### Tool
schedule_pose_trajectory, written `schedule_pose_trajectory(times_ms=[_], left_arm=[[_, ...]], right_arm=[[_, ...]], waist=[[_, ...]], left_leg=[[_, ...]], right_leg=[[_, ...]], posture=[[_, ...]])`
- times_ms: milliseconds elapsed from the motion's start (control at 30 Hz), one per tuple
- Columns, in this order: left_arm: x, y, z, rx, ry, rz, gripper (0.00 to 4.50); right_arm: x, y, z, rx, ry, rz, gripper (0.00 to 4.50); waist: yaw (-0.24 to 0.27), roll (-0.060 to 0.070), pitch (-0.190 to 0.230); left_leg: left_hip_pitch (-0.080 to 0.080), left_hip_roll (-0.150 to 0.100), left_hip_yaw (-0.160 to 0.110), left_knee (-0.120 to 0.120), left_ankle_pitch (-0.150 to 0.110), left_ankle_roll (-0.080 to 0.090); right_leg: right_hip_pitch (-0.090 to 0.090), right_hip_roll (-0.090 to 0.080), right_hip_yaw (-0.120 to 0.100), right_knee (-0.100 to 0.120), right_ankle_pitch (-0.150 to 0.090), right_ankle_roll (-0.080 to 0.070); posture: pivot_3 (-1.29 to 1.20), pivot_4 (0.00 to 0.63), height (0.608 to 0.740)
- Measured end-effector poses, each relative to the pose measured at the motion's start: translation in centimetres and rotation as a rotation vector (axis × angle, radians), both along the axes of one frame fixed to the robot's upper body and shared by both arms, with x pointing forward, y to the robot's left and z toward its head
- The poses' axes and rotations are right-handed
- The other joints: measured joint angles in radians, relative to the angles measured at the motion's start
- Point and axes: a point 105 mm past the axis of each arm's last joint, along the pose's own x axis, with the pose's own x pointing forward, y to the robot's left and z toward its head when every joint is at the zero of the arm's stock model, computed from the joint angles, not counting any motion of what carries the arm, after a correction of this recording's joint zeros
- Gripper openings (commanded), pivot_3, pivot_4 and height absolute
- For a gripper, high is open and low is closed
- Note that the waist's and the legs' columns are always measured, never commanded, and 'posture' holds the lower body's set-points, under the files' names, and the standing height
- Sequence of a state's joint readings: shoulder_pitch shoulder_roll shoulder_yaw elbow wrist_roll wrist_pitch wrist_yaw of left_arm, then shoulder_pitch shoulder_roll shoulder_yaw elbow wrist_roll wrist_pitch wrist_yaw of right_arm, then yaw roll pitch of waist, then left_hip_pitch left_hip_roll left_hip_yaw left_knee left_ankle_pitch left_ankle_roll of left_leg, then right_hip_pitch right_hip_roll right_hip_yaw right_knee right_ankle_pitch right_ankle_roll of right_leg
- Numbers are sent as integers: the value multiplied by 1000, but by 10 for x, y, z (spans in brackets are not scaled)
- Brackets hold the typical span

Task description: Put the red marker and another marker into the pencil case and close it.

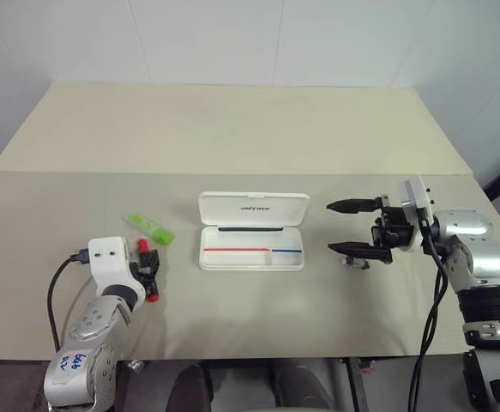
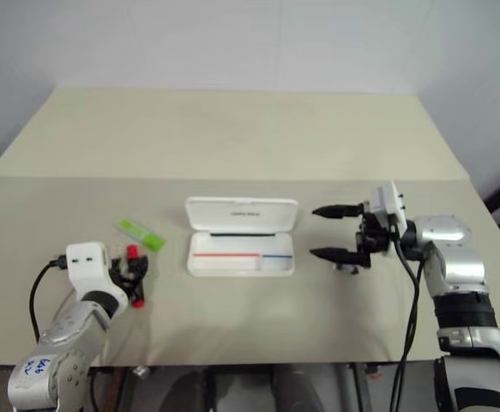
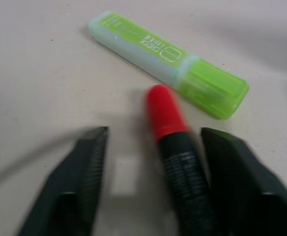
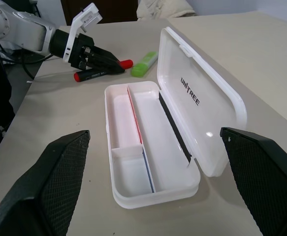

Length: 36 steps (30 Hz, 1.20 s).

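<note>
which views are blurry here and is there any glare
Left wrist view: the left gripper fingers and the red marker are soft, the green highlighter sharper. Right wrist view: the pencil case is crisp, near fingers soft. Eye views: even light, no glare on the table.

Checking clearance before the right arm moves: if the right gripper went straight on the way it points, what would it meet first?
Probably the open pencil case: the right gripper points level toward it across bare table, though it may pass above the tray.
</note>
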<state>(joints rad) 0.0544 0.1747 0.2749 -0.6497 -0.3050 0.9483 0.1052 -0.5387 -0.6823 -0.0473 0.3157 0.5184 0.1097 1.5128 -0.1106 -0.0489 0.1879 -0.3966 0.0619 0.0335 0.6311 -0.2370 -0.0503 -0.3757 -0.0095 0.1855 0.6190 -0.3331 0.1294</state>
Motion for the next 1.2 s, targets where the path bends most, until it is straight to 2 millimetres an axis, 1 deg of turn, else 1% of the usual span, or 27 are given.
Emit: schedule_pose_trajectory(times_ms=[33,133,167,200,300,367,433,467,533,633,700,800,933,967,1100,1200], left_arm=[[1,-2,1,-2,-3,-10,1689],[4,-13,4,-16,-8,-67,902],[4,-13,5,-15,-8,-81,658],[3,-13,5,-4,-5,-101,613],[1,-7,7,23,7,-149,612],[-2,0,10,42,21,-194,612],[-4,12,18,64,20,-218,612],[-5,14,21,61,20,-239,612],[-6,14,29,38,16,-294,612],[-5,10,49,13,-22,-384,612],[-4,2,69,-4,-83,-477,612],[-4,-13,92,-8,-172,-616,612],[-5,-28,126,86,-282,-812,612],[-5,-31,132,102,-298,-859,612],[-7,-45,136,87,-290,-1024,612],[-4,-55,143,88,-302,-1126,612]], right_arm=[[0,0,0,0,-1,0,4500],[0,0,0,-1,-3,-2,4500],[0,0,0,0,-3,-2,4500],[0,0,0,0,-4,-3,4500],[0,-1,1,1,-6,-6,4500],[0,-1,1,2,-7,-7,4500],[1,-2,2,1,-9,-11,4500],[1,-3,2,1,-11,-13,4500],[1,-6,4,4,-18,-27,4500],[-1,-7,5,6,-30,-40,4500],[-3,-8,2,3,-26,-45,4500],[-5,-9,0,3,-19,-50,4500],[-9,-8,1,8,-36,-53,4500],[-10,-9,1,10,-40,-60,4500],[-15,-12,0,15,-42,-82,4500],[-18,-14,-2,17,-45,-97,4500]], waist=[[1,0,0],[0,1,0],[-1,1,0],[-2,1,0],[-15,1,0],[-25,1,2],[-30,1,4],[-30,0,4],[-29,0,8],[-24,0,9],[-23,0,9],[-23,1,9],[-23,1,10],[-23,3,10],[-21,4,11],[-13,5,12]], left_leg=[[0,0,0,0,0,0],[1,0,0,-1,0,0],[1,0,0,-1,0,0],[2,0,0,-2,0,0],[4,1,1,-3,0,0],[3,1,1,-3,0,0],[3,1,1,-3,0,-1],[3,1,1,-3,-1,-1],[2,1,1,-4,-1,-1],[0,1,-1,-4,-3,-3],[0,2,-3,-3,-4,-4],[0,2,-3,-4,-6,-5],[-1,3,-5,-5,-7,-6],[-1,2,-5,-5,-7,-6],[-3,3,-7,-5,-8,-6],[-4,2,-8,-4,-8,-6]], right_leg=[[0,0,0,0,0,0],[0,0,0,0,0,0],[0,0,0,0,0,0],[0,0,0,1,0,0],[0,1,1,1,-1,-1],[0,1,1,1,-1,-1],[0,1,1,0,-1,-1],[0,0,1,0,-1,-1],[0,0,0,0,-1,-1],[-1,0,-3,1,0,2],[-1,0,-5,1,1,5],[-1,0,-6,1,2,9],[-2,1,-9,1,0,9],[-2,1,-9,1,0,9],[-3,0,-11,1,-2,10],[-3,1,-12,2,-2,10]], posture=[[0,150,740],[0,150,740],[0,150,740],[0,150,740],[0,150,740],[0,150,740],[0,150,740],[0,150,740],[0,150,740],[0,150,740],[0,150,740],[0,150,740],[0,150,740],[0,150,740],[0,150,740],[0,150,740]])
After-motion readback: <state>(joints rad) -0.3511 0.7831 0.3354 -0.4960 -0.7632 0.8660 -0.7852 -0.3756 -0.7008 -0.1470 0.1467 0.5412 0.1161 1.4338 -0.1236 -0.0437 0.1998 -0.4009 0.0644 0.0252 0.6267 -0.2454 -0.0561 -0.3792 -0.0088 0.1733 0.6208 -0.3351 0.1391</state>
